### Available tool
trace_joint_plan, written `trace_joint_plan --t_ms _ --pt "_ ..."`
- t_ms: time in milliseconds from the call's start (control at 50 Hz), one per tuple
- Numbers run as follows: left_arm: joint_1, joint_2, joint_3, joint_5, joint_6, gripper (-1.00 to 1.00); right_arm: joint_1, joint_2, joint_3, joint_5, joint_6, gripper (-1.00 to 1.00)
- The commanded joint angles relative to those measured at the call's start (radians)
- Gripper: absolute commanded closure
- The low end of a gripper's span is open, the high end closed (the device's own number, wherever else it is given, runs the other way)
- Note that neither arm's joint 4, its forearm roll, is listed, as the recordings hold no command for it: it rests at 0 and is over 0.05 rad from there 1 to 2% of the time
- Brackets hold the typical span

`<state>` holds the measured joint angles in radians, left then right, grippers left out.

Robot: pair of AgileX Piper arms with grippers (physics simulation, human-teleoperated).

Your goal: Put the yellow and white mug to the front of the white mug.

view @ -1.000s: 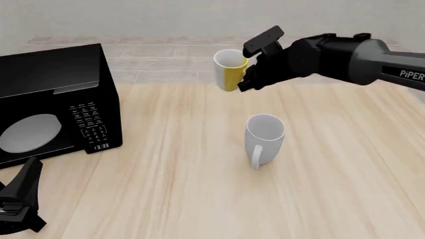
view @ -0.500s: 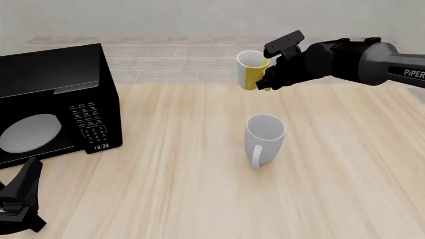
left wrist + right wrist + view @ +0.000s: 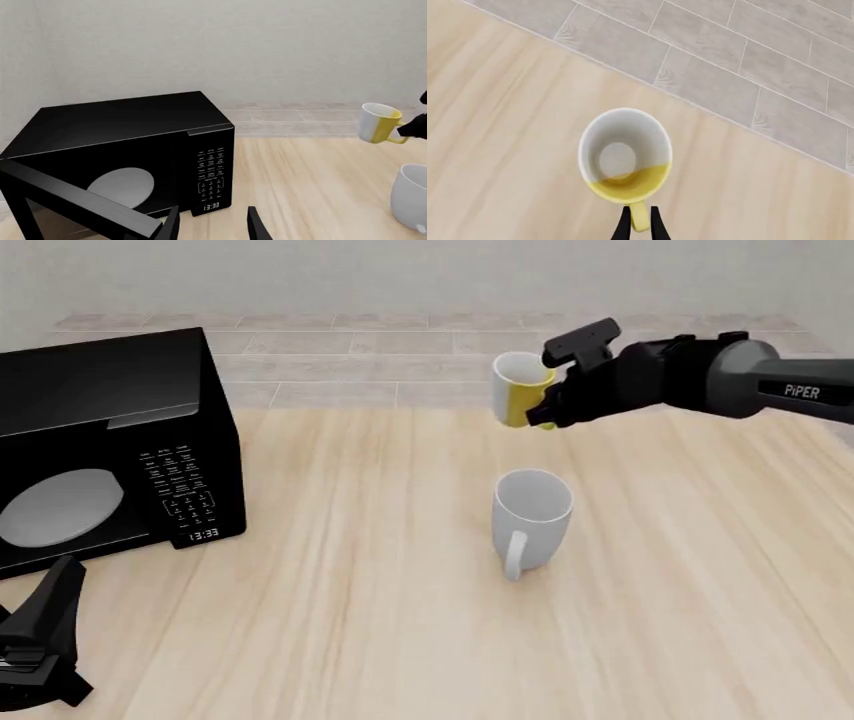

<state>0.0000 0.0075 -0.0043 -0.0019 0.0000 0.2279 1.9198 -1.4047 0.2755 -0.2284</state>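
Observation:
The yellow and white mug hangs in the air above the far side of the table, held by its yellow handle in my right gripper, which is shut on it. From the right wrist view I look down into the mug, fingers pinching the handle. The white mug stands upright on the table nearer the camera, almost straight below and in front of the held mug, handle toward the camera. It also shows in the left wrist view. My left gripper is open at the front left, holding nothing.
A black microwave with its door swung open stands at the left of the table. A tiled wall strip runs behind the table's far edge.
My right gripper has carried the yellow and white mug to the right and slightly down, from left of the white mug's line to above and behind it. The left arm has stayed still.

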Motion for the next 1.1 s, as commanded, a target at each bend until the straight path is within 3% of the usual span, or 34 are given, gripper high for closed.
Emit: trace_joint_plan --t_ms 20,360,1100 --pt "0.0 0.0 0.0 0.0 0.0 -1.0 0.005 0.067 -0.051 -0.012 0.028 1.0" --pt "0.0 0.0 0.0 0.0 0.0 -1.0 -0.017 0.182 -0.143 0.0 0.045 1.0" --pt "0.0 0.0 0.0 0.0 0.0 -1.0 -0.056 0.255 -0.135 -0.014 0.056 1.0"
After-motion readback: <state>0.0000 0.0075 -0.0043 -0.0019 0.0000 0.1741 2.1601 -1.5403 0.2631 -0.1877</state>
